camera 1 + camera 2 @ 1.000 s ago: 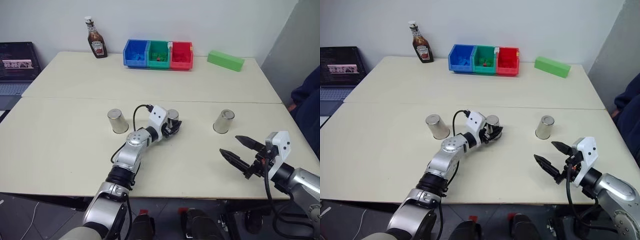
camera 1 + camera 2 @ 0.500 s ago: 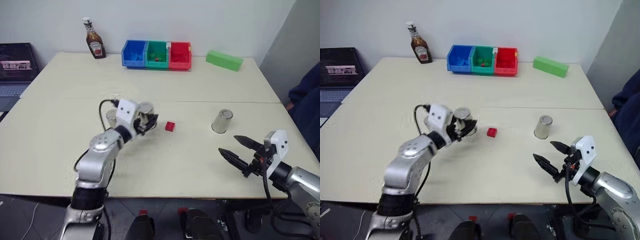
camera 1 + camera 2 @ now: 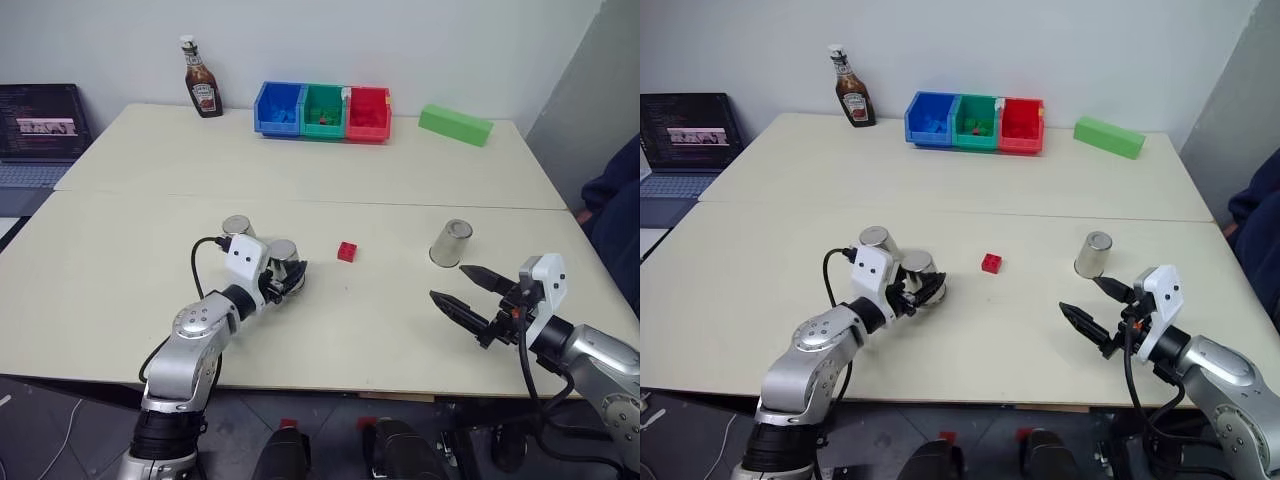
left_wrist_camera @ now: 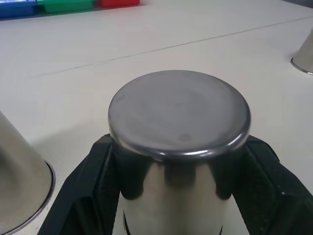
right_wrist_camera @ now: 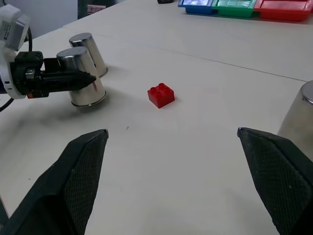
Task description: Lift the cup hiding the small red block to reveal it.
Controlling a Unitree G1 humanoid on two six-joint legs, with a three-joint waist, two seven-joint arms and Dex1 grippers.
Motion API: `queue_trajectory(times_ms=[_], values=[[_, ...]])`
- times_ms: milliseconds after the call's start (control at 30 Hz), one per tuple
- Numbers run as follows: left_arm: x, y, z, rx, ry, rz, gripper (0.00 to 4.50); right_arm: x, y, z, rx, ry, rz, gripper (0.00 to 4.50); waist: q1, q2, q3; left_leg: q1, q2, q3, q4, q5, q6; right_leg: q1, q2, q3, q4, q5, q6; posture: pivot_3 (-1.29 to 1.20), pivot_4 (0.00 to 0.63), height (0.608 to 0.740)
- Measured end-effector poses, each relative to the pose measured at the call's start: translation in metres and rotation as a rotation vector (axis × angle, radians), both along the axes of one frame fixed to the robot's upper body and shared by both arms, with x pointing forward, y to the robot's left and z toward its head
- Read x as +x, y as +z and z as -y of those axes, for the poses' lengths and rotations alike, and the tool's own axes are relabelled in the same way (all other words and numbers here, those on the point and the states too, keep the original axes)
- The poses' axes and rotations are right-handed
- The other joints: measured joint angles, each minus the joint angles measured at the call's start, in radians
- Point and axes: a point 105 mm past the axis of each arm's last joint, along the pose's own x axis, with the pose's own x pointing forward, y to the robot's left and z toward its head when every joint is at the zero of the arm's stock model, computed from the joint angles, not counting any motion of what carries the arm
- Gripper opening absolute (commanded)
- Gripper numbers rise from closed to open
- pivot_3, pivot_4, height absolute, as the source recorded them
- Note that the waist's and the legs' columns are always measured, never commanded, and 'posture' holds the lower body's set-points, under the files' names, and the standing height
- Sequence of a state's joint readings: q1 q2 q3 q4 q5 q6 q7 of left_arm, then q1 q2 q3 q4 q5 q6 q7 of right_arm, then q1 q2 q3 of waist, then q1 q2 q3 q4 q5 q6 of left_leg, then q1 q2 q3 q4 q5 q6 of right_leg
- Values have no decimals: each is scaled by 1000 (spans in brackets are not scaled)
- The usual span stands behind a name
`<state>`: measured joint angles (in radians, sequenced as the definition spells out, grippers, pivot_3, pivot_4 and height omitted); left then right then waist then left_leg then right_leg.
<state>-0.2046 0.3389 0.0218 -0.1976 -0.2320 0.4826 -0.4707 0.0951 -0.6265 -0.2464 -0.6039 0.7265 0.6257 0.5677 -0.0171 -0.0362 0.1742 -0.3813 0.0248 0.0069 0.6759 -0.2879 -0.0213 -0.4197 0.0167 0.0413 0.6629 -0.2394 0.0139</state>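
While the L tool point(image 3: 287, 278) sits clamped on the cup point(image 3: 283, 262), that cup stands upside down w/ its rim on or just over the tabletop point(image 3: 150, 230), just beside a 2nd cup point(image 3: 237, 229) that's behind it and a bit to its left. L wrist view: black fingers point(image 4: 93, 186) press both sides of the cup, flat base up. The red block point(image 3: 347, 251) lies bare on the tabletop, right of the held cup and apart from it, roughly mid-tabletop, nothing over it. A 3rd cup point(image 3: 449, 243) stands inverted well to the right, near the R tool point(image 3: 468, 288). R tool hovers over the front right of the tabletop, its fingers point(image 5: 83, 171) spread wide apart, nothing between them; it points toward the block.

At the back edge: ketchup bottle point(image 3: 201, 79) on the left, then blue bin point(image 3: 279, 107), green bin point(image 3: 323, 108) and red bin point(image 3: 367, 111) touching in a row, and a green box point(image 3: 455, 124) further right. A laptop point(image 3: 38, 130) sits off the far left, screen lit.
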Motion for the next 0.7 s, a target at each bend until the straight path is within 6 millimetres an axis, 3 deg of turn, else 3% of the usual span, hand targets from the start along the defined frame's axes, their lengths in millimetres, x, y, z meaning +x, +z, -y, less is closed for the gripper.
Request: queue_trajectory(times_ms=[167, 433, 500, 567, 600, 700], values=[[1, -7, 4, 6, -14, -5, 4458, -1, -2, 0, -1, -1, -11, 4500, 0, 0, 0, 0, 0, 0, 0, 0, 0, 0, 0, 0, 0, 0, 0, 0, 150, 740], [-10, -5, -6, 51, -57, -47, 4458, -5, -6, 1, -6, -3, -32, 4500, -1, 0, 0, -1, 1, 0, 0, 0, 0, 0, 0, 0, 0, 0, 0, 0, 150, 740], [-24, -1, -23, 103, -79, -91, 4458, -8, -8, 1, -14, 2, -43, 4500, -11, 0, 0, -1, 2, 0, 0, 0, 0, -1, 0, 0, 0, 0, 0, 0, 150, 740], [-39, 9, -46, 152, -101, -155, 4458, -8, -9, 3, -34, 5, -52, 4500, -18, 0, 1, 0, 3, 0, -1, 0, 0, -2, 1, -1, 0, -1, -1, 0, 150, 740], [-46, 24, -59, 167, -109, -164, 4458, -8, -8, 5, -42, 7, -53, 4500, -16, 1, 1, 1, 3, 0, -1, 0, 0, -1, 1, -1, 0, -1, -1, 0, 150, 740], [-58, 50, -68, 179, -164, -169, 4458, -7, -5, 6, -51, 19, -50, 4500, -11, 2, 2, 1, 2, 0, 0, 0, 0, 0, 0, -1, 0, -4, -6, 0, 150, 740]])
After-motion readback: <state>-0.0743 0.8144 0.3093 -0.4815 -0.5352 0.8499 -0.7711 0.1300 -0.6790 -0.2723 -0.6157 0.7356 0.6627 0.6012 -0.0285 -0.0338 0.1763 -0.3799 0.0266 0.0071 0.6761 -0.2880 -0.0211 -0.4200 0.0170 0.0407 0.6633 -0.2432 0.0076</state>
